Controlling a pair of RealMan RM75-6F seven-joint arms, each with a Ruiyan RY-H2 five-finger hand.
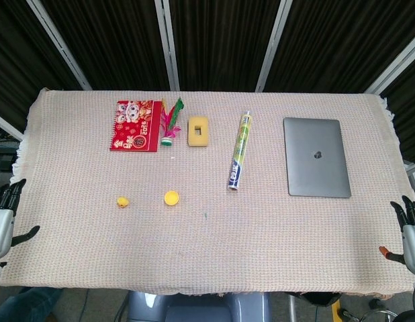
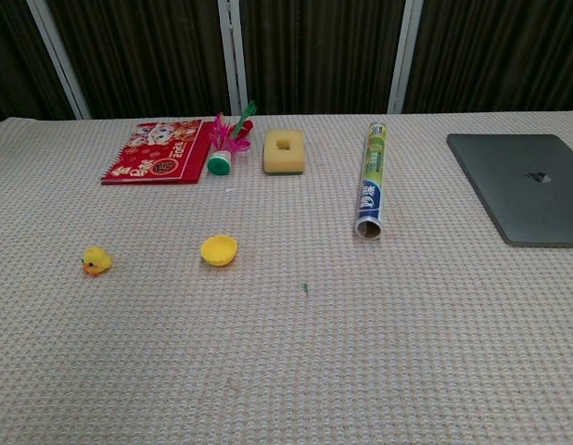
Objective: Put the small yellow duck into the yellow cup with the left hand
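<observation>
The small yellow duck [image 1: 122,201] [image 2: 95,260] sits on the woven cloth, left of centre. A short way to its right stands the yellow cup [image 1: 171,198] [image 2: 219,249], mouth up and with nothing in it. My left hand [image 1: 3,218] hangs off the table's left edge, fingers spread, holding nothing, far from the duck. At the right edge my right hand [image 1: 410,228] is likewise open and holds nothing. Neither hand shows in the chest view.
Along the back lie a red booklet [image 1: 135,125], a pink-and-green shuttlecock [image 1: 170,125], a yellow sponge [image 1: 199,131] and a foil roll [image 1: 239,150]. A grey laptop [image 1: 315,157] lies shut at the right.
</observation>
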